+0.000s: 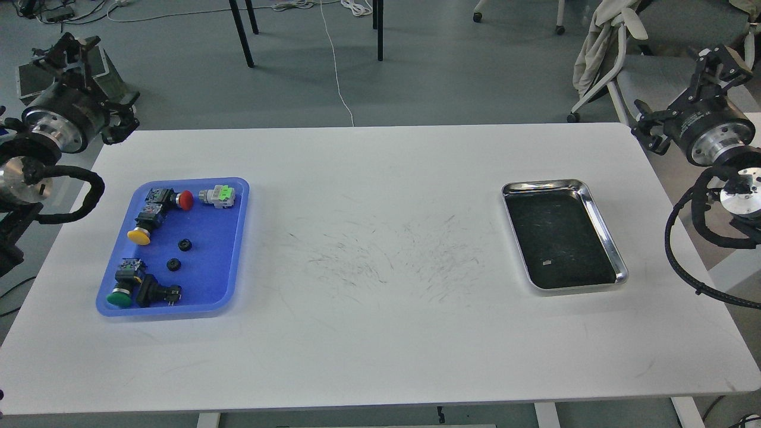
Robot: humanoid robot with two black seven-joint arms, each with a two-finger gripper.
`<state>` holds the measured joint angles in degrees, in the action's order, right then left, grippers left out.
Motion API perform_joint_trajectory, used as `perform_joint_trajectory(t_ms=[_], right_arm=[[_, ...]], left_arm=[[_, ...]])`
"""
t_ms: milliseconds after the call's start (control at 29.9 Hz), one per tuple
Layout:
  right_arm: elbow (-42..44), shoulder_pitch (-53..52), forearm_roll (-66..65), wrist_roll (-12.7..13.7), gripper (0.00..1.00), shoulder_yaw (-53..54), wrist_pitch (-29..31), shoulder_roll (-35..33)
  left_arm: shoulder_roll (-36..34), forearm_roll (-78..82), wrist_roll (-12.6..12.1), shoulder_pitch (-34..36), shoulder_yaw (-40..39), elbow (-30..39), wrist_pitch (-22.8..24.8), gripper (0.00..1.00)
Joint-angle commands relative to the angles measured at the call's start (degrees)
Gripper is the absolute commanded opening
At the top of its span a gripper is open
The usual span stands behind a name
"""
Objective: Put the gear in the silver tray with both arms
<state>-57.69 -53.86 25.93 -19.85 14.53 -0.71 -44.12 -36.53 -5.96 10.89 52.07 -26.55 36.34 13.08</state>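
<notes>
Two small black gears (185, 244) (173, 264) lie in the middle of a blue plastic tray (221, 261) on the left of the white table. The silver tray (544, 185) sits on the right side with only a tiny pale speck on its dark bottom. My left gripper (66, 52) hangs off the table's far left corner, dark against clutter behind it. My right gripper (722, 62) is raised beyond the far right corner, its fingers apart and holding nothing. Both grippers are well away from the gears and the trays.
The blue tray also holds several push-button switches with red, yellow and green caps, plus a grey and green part (217, 195). The table (380, 249) between the trays is scuffed. Chair legs, a cable and a draped chair stand on the floor behind.
</notes>
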Motion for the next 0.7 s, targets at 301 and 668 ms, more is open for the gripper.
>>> perform_joint_trajectory(t_ms=[301, 668], right_arm=[[-0.06, 0.51, -0.18, -0.01, 1.0, -0.03, 0.1, -0.09], [-0.5, 1.74, -0.18, -0.1, 1.0, 0.33, 0.01, -0.26]], left_arm=[[-0.39, 0.51, 2.12, 0.32, 1.24, 0.23, 1.24, 0.99], [-1.71, 0.42, 2.65, 0.05, 1.33, 0.31, 3.18, 0.99]])
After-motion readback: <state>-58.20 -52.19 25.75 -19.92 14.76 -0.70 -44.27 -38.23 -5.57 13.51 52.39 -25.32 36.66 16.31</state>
